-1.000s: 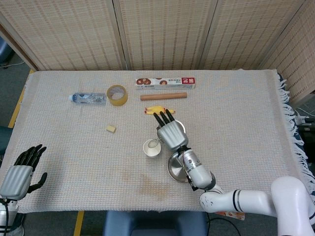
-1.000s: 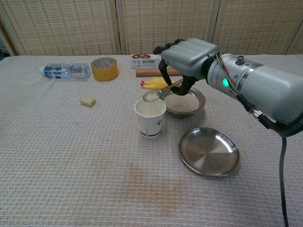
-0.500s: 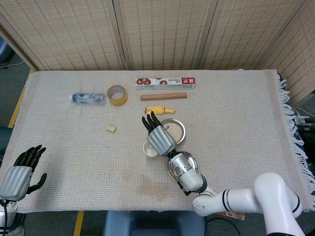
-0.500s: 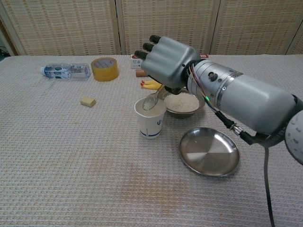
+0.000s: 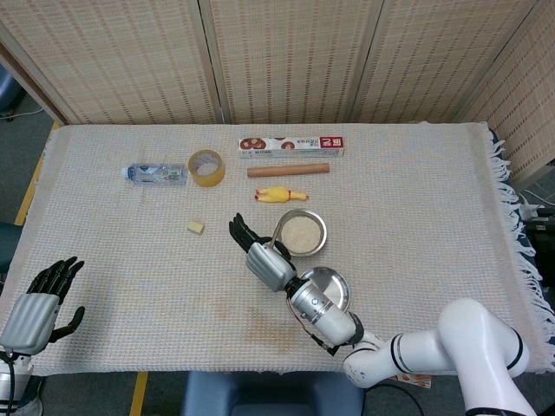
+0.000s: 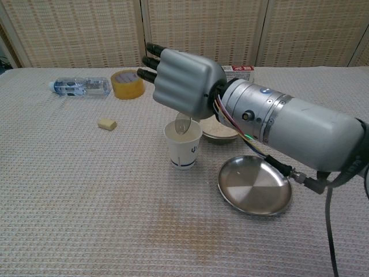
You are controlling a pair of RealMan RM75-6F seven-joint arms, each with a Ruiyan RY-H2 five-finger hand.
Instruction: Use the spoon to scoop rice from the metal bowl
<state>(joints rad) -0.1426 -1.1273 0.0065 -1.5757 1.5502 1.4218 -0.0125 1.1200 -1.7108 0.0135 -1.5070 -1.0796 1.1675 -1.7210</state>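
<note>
— Now that the spoon (image 6: 184, 123) has tipped down into the paper cup (image 6: 183, 146), where's the rice?
— Mostly in the metal bowl (image 5: 300, 232), just behind the cup; this scoop looks delivered.
— And the right hand (image 6: 183, 81)?
— It's rolled over since a second ago, knuckles up, fingers (image 6: 151, 61) curled, gripping the spoon handle underneath. Left hand (image 5: 36, 308) idles, fingers spread, at the tabletop (image 5: 416, 182) edge.
</note>
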